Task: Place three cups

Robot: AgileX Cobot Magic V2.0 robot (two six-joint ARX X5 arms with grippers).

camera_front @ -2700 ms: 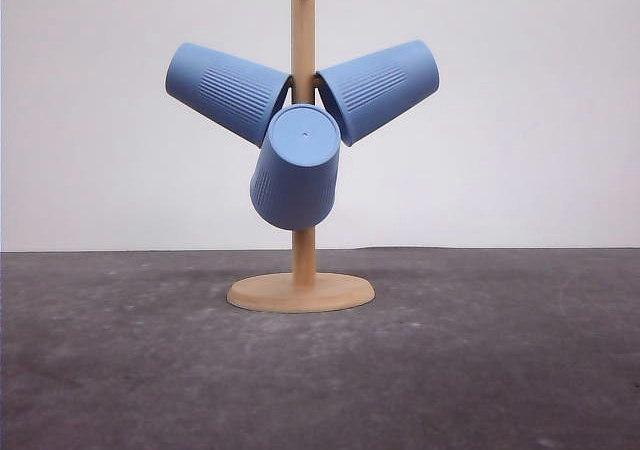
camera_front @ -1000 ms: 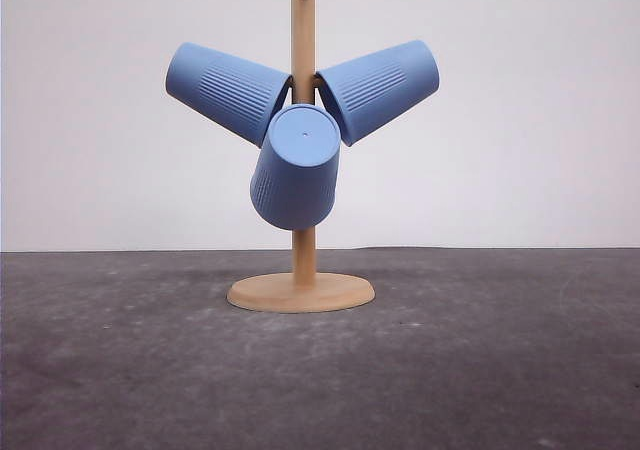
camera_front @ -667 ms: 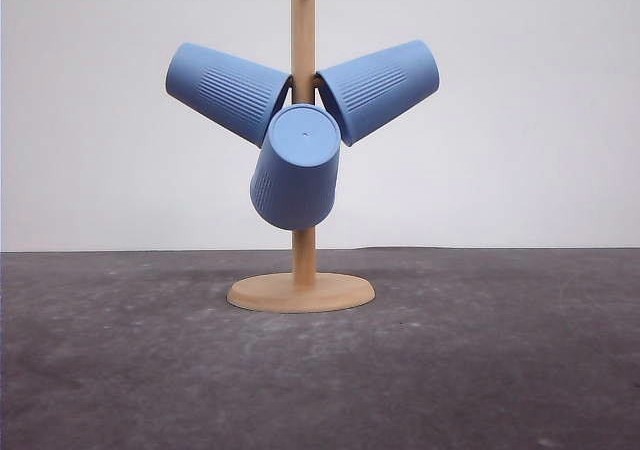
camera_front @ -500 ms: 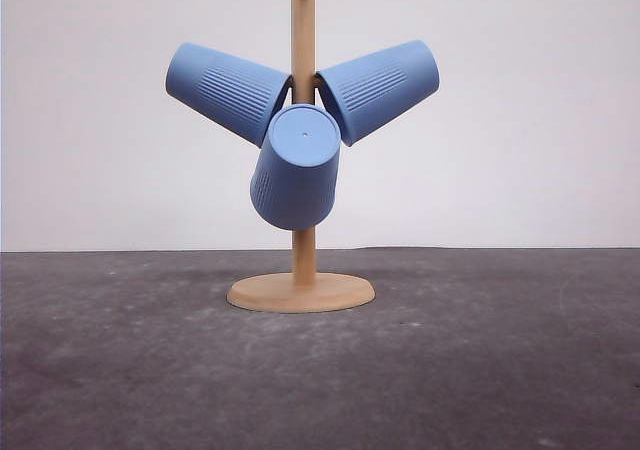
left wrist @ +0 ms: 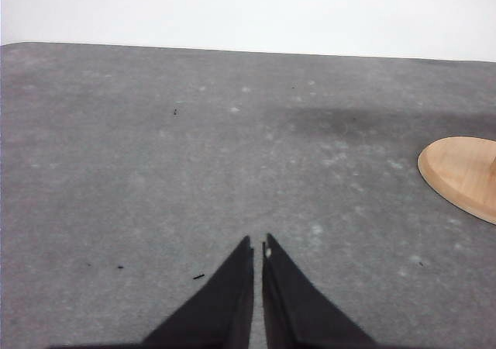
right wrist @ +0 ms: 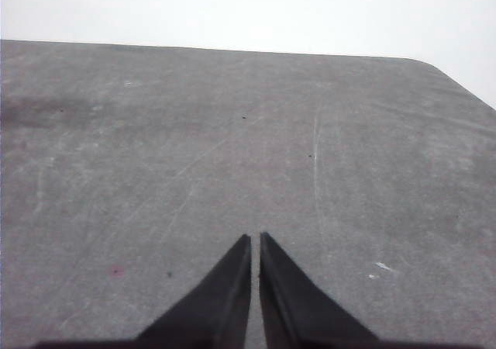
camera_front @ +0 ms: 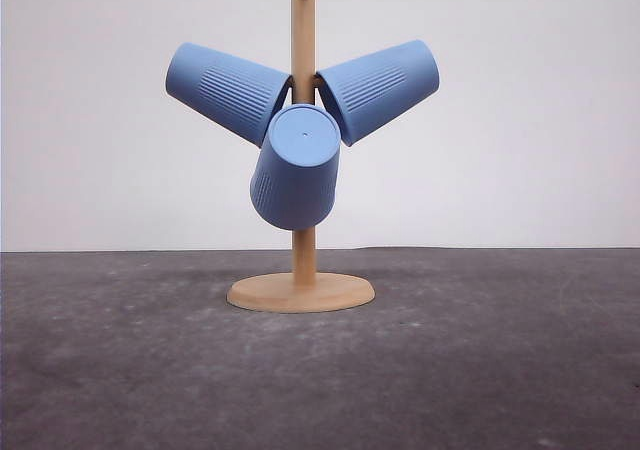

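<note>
On the left of the wooden stand [camera_front: 301, 292], the first cup [camera_front: 226, 91] hangs tilted from a peg, base pointing up and out to the left, mouth toward the pole [camera_front: 302, 30]. In the middle, the second cup [camera_front: 296, 166] hangs in front of the pole with its flat round base turned toward the camera and its mouth angled down. On the right, the third cup [camera_front: 380, 88] mirrors the first, base up and out to the right. All three sit close together at the pole; whether their rims touch one another is hard to tell from this angle.

The left gripper [left wrist: 257, 245] rests low over bare grey table [left wrist: 155, 171], its fingers drawn almost together with only a thin slit between them and nothing held; the stand's round base lies off to one side of it. The right gripper [right wrist: 255, 240] is likewise pinched nearly closed and empty over the table [right wrist: 155, 155].

By my reading, all three cups already hang on the stand, so the placing is done. No further move is needed; the cups stay on their pegs and the arms stay at rest.
</note>
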